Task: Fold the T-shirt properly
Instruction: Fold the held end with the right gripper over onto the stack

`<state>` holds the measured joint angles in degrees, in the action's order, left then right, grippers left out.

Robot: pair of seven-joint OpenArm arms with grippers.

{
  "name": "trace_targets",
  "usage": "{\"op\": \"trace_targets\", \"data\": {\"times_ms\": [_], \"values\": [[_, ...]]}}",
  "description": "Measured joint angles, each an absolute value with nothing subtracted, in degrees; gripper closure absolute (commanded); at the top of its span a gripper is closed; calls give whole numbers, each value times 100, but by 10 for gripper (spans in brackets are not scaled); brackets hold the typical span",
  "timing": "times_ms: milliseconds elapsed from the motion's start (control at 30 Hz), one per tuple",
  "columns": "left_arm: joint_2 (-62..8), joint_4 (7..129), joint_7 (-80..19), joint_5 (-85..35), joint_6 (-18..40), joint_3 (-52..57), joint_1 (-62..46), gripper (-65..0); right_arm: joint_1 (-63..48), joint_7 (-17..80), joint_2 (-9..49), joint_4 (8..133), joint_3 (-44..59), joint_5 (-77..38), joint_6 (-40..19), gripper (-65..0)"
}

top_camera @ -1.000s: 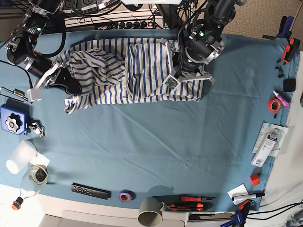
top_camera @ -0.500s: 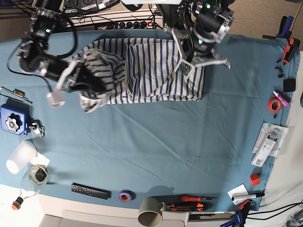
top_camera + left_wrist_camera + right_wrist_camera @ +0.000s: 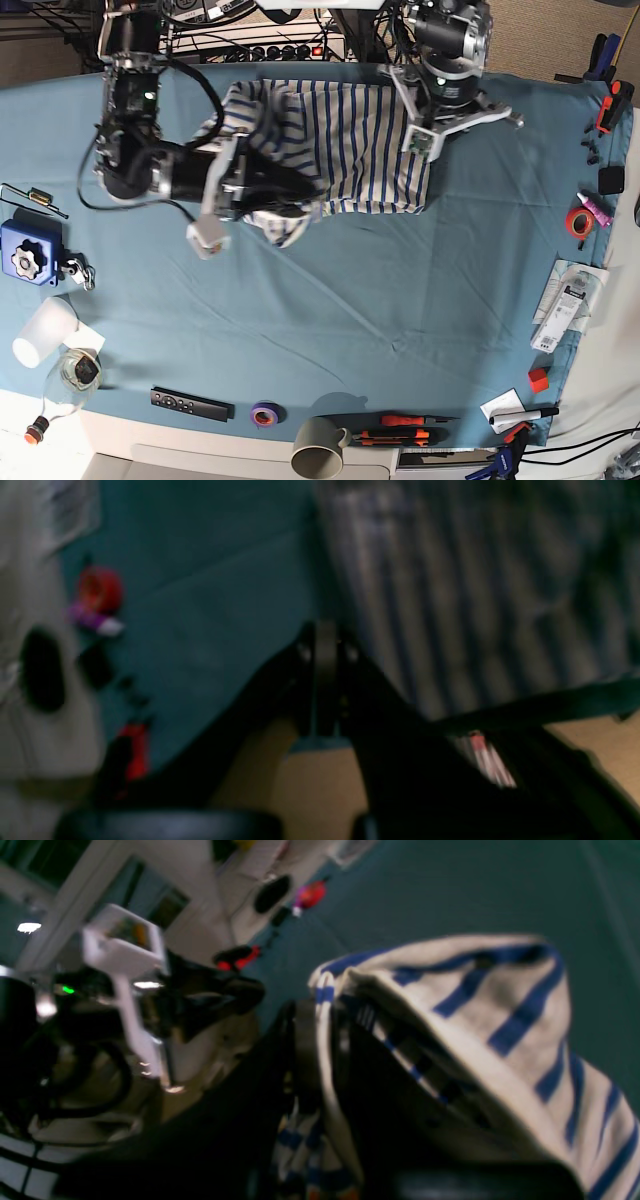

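My right gripper (image 3: pixel 320 1050) is pinched on a striped edge of the T-shirt (image 3: pixel 350 140), cloth sandwiched between the pressed fingers and the rest draping off toward four o'clock in the wrist view. In the base view that arm reaches in from nine o'clock, carrying the shirt's left flank over the body of the garment, which lies at the twelve o'clock end of the teal cloth (image 3: pixel 400 300). My left gripper (image 3: pixel 325 680) is pressed together with nothing in it, raised by the shirt's right edge at about one o'clock.

To do this fold well, I judge I should carry the pinched edge level across toward three o'clock, high enough that the trailing cloth does not drag and bunch, then lower it so its edge lines up with the far side already lying flat. I should let go only once the layer rests squarely. The risk is a rumpled lump underneath near the middle; the empty gripper could smooth or pin that side.
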<state>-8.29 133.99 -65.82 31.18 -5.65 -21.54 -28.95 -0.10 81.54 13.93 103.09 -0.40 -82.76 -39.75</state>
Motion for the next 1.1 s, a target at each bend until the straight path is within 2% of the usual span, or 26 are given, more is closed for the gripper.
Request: {"op": "trace_targets", "data": {"times_ms": [267, 400, 567, 733, 767, 900, 1100], "values": [[-825, 13399, -6799, 3629, -884, -2154, -3061, 0, 322, 8158, 891, 10296, -718, -8283, -3975, 0], [-827, 13402, -6967, 4158, -1310, -2152, -3059, 0, 388, 8152, 670, 10062, -996, -7625, -3994, 0], [-825, 13402, -6984, 4136, -1308, -2154, -3061, 0, 491, 8154, 554, 9887, -1402, -6984, -3990, 0], [-823, 13402, -6984, 4139, -1308, -2154, -3061, 0, 478, 8158, 554, 9887, -1710, -6982, -3992, 0], [-825, 13402, -6989, 4136, -1308, -2154, -3061, 0, 478, 8149, 556, 9887, -1747, -6934, -3992, -7], [-827, 13402, -7006, 4136, -1308, -2154, -3061, 0, 475, 8143, 504, 9885, -1815, -6567, -3992, -122], [-825, 13402, -7006, 4139, -1310, -2154, -3061, 0, 478, 8114, 198, 9883, -1806, -5817, -3992, -126]]}}
